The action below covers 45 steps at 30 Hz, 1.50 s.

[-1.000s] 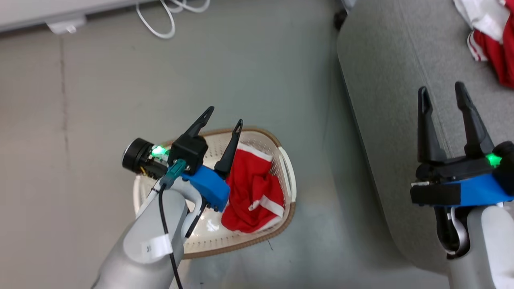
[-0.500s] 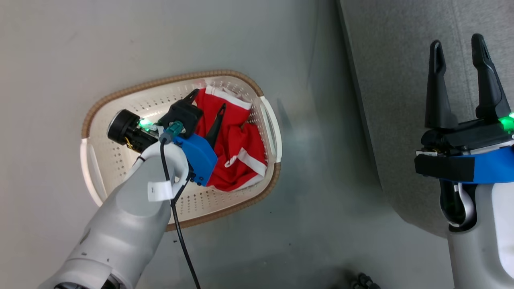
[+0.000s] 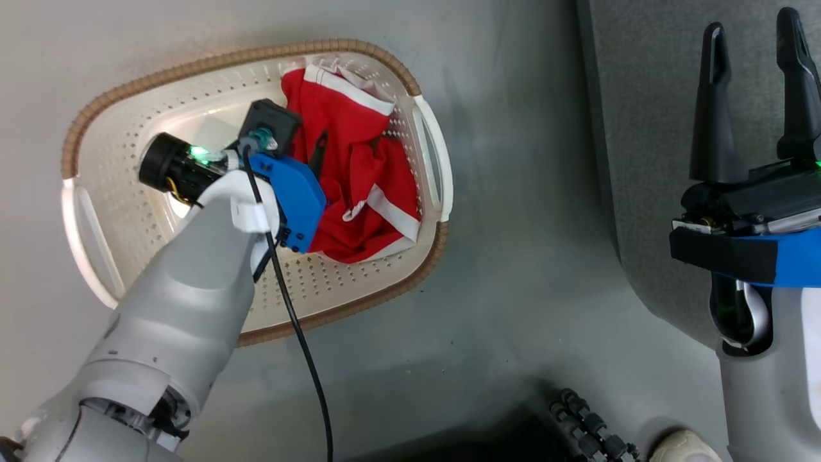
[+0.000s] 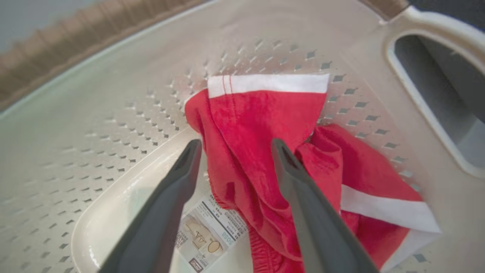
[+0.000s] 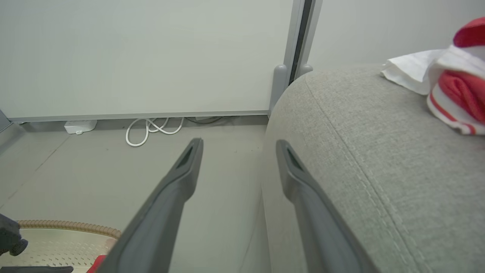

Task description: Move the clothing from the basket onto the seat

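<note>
L hand (image 4: 235, 144) is wide open w/ nothing gripped. It's down inside the laundry basket (image 3: 211, 59), and a raised fold of the red garment (image 4: 261, 129) sits between its fingers. One finger is over the cloth, the other over bare basket floor just above the sticker (image 4: 206, 235). Can't tell if the tips touch the fabric yet. R hand (image 3: 752, 22) is also wide open and empty, over the edge of the grey seat (image 3: 641, 128). A second red garment (image 5: 460, 87) already lies on the seat, ahead of the R hand and off to its right.

Risks, as I judge them:
- If the L hand closes on the top fold only, the thin slick cloth prob slips out on the lift.
- If it goes too deep, the tips could jam on the perforated floor or shove the basket, which looks light.
- Loose cloth trailing below the hand may catch on the rim or handle and tip the basket.

Vs 1 s ago: the head cam has tilted down, so the whole pic has shifted. The L hand was above the rim then and is now low in the basket at the garment. Both hands are just as open. The garment lies about as it did.
</note>
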{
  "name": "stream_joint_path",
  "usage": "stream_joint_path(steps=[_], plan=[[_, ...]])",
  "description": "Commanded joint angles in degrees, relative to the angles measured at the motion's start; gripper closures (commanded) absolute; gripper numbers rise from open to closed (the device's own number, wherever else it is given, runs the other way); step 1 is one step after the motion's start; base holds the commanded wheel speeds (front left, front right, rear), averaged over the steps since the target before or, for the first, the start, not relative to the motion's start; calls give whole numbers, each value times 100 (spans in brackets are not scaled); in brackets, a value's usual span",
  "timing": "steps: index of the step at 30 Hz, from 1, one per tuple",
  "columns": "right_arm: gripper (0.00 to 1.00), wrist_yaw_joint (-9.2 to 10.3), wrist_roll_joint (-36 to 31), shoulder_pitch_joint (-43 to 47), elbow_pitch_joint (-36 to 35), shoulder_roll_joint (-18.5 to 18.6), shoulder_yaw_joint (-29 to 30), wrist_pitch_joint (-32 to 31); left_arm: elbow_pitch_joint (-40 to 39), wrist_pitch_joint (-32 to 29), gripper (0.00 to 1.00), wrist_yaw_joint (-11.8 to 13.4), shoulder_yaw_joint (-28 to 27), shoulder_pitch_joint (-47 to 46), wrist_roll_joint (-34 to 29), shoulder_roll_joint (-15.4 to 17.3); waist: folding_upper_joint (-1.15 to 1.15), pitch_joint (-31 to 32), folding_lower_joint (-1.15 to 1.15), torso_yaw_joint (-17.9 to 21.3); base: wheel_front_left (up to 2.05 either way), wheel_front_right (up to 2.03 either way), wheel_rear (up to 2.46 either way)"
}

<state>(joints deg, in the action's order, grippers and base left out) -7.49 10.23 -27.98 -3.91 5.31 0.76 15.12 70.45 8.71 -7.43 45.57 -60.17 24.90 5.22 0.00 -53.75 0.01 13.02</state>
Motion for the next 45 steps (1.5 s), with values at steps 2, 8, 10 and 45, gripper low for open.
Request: stream_joint_path(steps=[2, 8, 10, 45], plan=[[0, -1, 22, -114, -87, 9, -4, 5, 91, -145, 0, 2, 31, -210, 120, 42, 0, -239, -1, 19, 0, 0, 0], [0, -1, 12, -85, -222, 33, 1, 5, 180, -394, 0, 2, 67, -363, 415, 14, 0, -505, -1, 8, 0, 0, 0], [0, -1, -7, -77, -264, 31, -14, 5, 184, -438, 0, 2, 75, -428, 502, -5, 0, -586, -1, -3, 0, 0, 0], [0, -1, -277, -14, -325, 169, 64, 5, -567, -38, 100, 2, 1773, -429, 2107, -20, 0, -523, -1, -544, 3, 3, 3]])
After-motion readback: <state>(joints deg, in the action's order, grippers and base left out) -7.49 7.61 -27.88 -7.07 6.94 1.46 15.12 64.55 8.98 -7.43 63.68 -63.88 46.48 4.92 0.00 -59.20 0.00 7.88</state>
